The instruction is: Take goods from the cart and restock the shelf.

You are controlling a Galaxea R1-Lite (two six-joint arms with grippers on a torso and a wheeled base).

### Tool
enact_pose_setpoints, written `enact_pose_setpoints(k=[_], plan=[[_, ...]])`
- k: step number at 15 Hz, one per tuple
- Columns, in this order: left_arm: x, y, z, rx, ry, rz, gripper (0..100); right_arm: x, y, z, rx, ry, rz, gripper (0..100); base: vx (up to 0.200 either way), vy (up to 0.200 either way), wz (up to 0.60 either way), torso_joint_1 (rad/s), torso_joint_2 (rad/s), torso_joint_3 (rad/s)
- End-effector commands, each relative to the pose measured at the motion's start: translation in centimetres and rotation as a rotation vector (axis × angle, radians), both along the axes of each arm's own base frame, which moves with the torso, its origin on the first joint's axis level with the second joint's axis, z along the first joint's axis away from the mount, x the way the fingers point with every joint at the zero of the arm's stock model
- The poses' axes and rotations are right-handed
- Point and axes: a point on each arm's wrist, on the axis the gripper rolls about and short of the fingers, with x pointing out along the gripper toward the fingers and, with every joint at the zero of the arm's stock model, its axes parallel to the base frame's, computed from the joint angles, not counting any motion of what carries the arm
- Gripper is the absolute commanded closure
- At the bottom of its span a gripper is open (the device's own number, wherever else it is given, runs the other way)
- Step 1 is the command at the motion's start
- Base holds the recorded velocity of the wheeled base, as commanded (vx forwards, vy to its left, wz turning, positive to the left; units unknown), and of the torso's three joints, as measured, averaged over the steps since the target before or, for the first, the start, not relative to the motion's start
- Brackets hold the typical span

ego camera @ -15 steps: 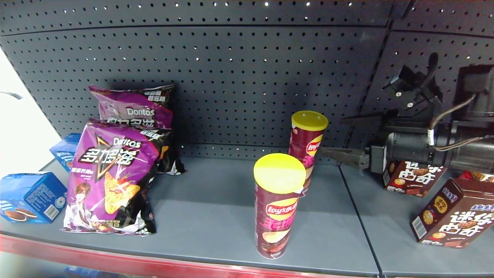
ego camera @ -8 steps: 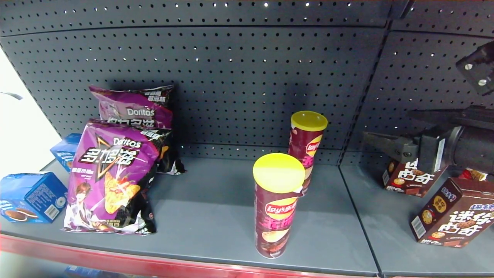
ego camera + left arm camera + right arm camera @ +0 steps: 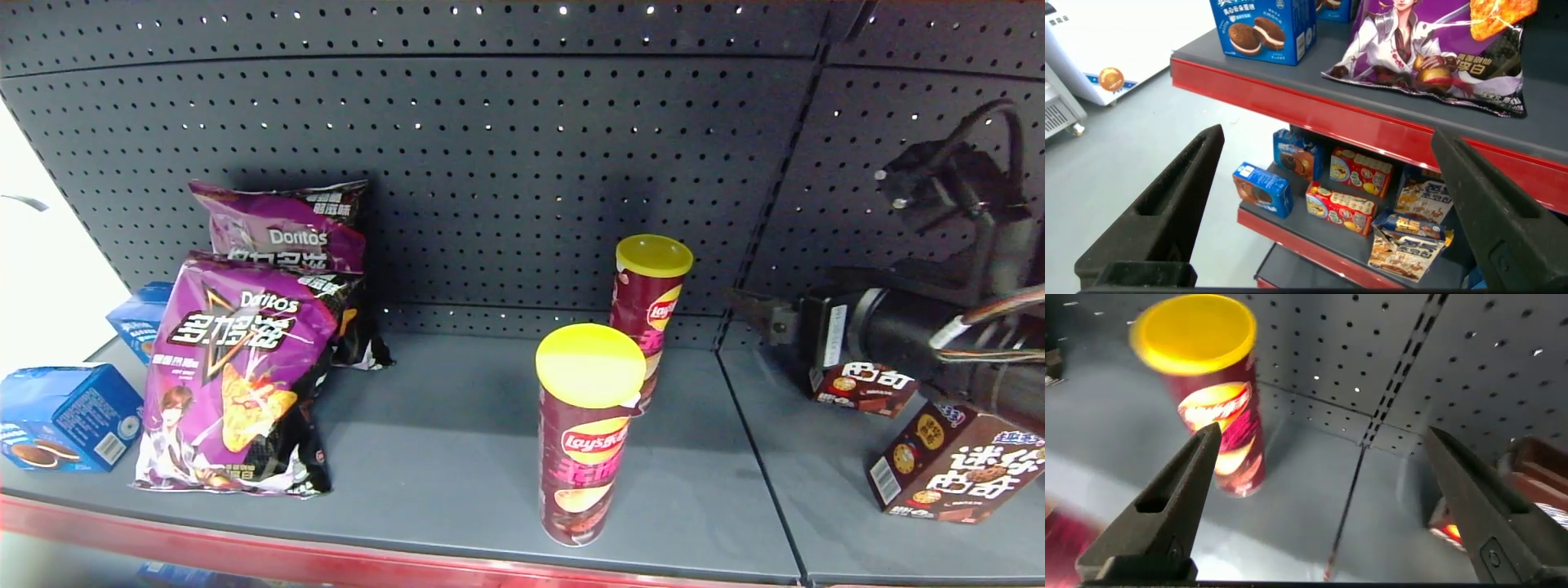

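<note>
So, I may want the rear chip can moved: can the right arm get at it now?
Probably yes. The right gripper hangs open beside the rear can, nothing between them; the front can stands farther forward, out of the way.

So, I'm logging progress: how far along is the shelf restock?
Looks done: two chip cans stand upright on the shelf, the front can and the rear can. In hand: nothing; the right gripper is open near the rear can, the left gripper open out in front of the shelf's red edge. Left: likely more goods, since bare shelf shows between the cans and the purple chip bags.
</note>
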Motion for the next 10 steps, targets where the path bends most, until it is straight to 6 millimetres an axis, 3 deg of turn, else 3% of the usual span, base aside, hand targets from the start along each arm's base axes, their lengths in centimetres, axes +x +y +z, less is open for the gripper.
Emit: enact_pose_setpoints(k=[1,5,10], plan=[[0.0,0.0,0.0,0.0,0.0,0.0,0,2.5,2.1,-2.6,-0.035,0.062,-0.025,0,0.0,0.0,0.0,0.0,0.0,0.0],[0.0,0.0,0.0,0.0,0.0,0.0,0,5.2,2.9,-5.0,-0.065,0.099,-0.09,0,0.0,0.0,0.0,0.0,0.0,0.0],[0.0,0.0,0.0,0.0,0.0,0.0,0,8.0,2.1,-7.3,-0.111,0.152,-0.192,0,0.0,0.0,0.0,0.0,0.0,0.0]])
